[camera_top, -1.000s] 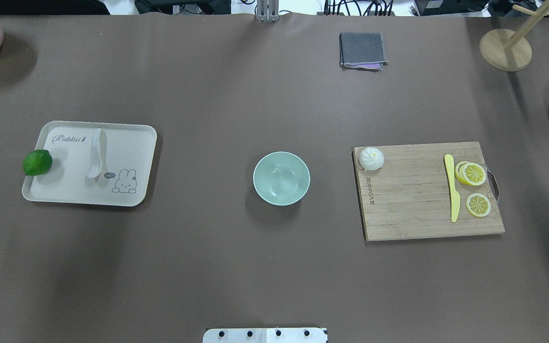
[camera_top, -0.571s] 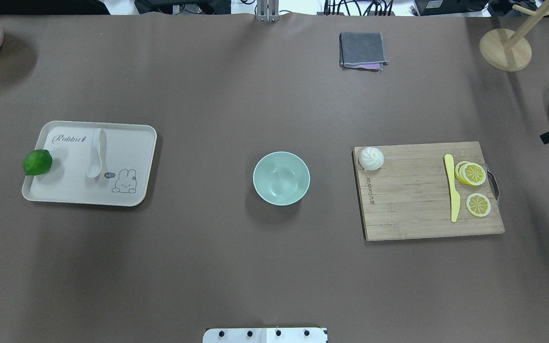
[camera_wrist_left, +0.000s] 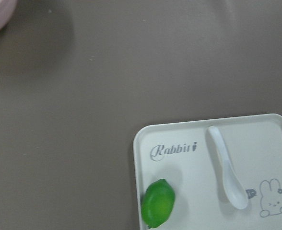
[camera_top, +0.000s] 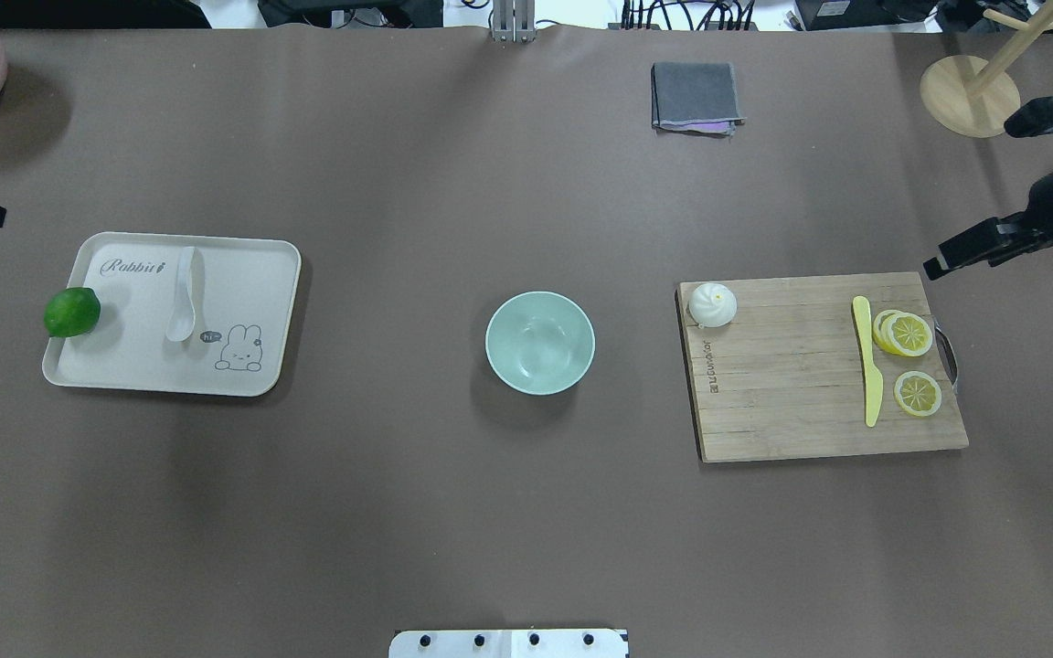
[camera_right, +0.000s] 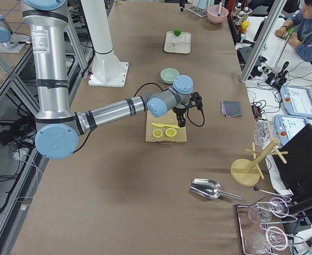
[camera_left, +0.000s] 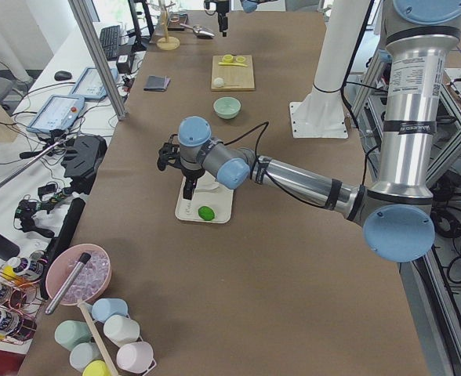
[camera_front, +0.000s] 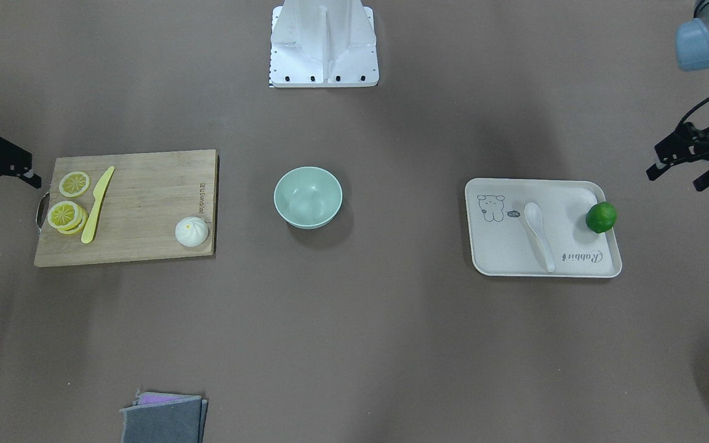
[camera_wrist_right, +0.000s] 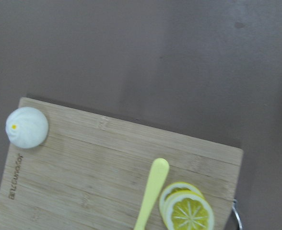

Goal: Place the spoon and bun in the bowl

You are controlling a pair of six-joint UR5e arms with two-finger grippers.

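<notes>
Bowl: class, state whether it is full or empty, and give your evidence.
Empty: the bowl has a bare inside; the spoon lies on the tray, the bun on the board.

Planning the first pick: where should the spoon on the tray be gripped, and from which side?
Grip the spoon by its handle, about midway, coming straight down from above and closing across its narrow width. It lies flat on the tray with the scoop toward the robot, so the slim handle probably gives a surer hold than the wide, rounded scoop.
</notes>
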